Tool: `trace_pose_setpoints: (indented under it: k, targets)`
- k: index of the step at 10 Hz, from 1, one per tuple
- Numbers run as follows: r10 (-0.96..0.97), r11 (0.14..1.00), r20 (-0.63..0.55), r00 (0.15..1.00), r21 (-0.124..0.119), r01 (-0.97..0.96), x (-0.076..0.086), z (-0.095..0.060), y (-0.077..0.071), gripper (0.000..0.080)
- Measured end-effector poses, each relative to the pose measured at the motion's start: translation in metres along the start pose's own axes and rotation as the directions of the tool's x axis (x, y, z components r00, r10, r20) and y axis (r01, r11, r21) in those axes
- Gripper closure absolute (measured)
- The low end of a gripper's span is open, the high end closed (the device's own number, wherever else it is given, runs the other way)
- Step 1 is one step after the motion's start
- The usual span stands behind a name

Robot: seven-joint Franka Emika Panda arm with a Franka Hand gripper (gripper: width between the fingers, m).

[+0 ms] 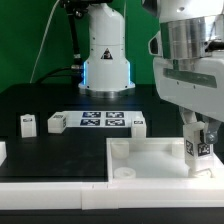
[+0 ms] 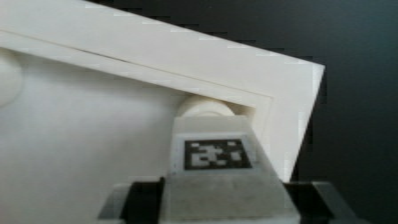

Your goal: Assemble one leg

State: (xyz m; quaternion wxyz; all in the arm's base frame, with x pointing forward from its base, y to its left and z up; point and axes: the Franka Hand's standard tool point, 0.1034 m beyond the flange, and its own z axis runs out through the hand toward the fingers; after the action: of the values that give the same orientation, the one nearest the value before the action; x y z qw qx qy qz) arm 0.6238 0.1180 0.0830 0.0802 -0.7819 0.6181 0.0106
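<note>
My gripper [image 1: 199, 150] is shut on a leg [image 1: 200, 152], a small white block with a black-and-white tag, and holds it upright over the right near corner of the large white tray-like piece [image 1: 135, 152]. In the wrist view the leg [image 2: 217, 150] sits between my dark fingers [image 2: 132, 200], its far end right at a round corner socket [image 2: 206, 103] of the tray piece [image 2: 89, 120]. Three more legs lie on the table: one [image 1: 28, 123] at the exterior view's left, one [image 1: 56, 122] beside it, one [image 1: 138, 124] to the right of the marker board.
The marker board [image 1: 102, 121] lies flat on the black table behind the tray piece. The arm's white base [image 1: 106, 55] stands at the back. A white rail [image 1: 50, 188] runs along the front edge of the table.
</note>
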Motion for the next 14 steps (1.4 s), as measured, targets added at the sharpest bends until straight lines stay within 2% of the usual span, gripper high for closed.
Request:
trace_pose_setpoints:
  k: [1, 2, 3, 4, 5, 6, 8, 11, 14]
  targets:
    - [0.072, 0.997, 0.005, 0.997, 0.001, -0.072, -0.0015, 0.0002, -0.0001, 0.0507]
    - [0.076, 0.997, 0.009, 0.997, 0.002, -0.076, -0.0024, 0.0004, -0.0002, 0.0432]
    - [0.003, 1.000, 0.009, 1.000, 0.002, -0.003, -0.0027, 0.0004, -0.0002, 0.0298]
    - [-0.026, 1.000, 0.007, 1.000, 0.010, 0.026, -0.0018, 0.0004, -0.0008, 0.0298]
    - [-0.102, 0.994, -0.003, 0.995, 0.029, 0.102, 0.0025, 0.0011, -0.0011, 0.0180]
    - [-0.282, 0.959, -0.012, 0.959, 0.027, 0.282, 0.0051, 0.0026, 0.0011, 0.0180]
    - [-0.474, 0.880, -0.016, 0.880, 0.023, 0.475, 0.0027, 0.0032, 0.0014, 0.0151]
    - [-0.755, 0.655, -0.024, 0.656, 0.015, 0.755, 0.0002, 0.0032, 0.0009, 0.0150]
    - [-0.928, 0.371, -0.033, 0.371, 0.007, 0.929, -0.0016, -0.0002, -0.0027, 0.0150]
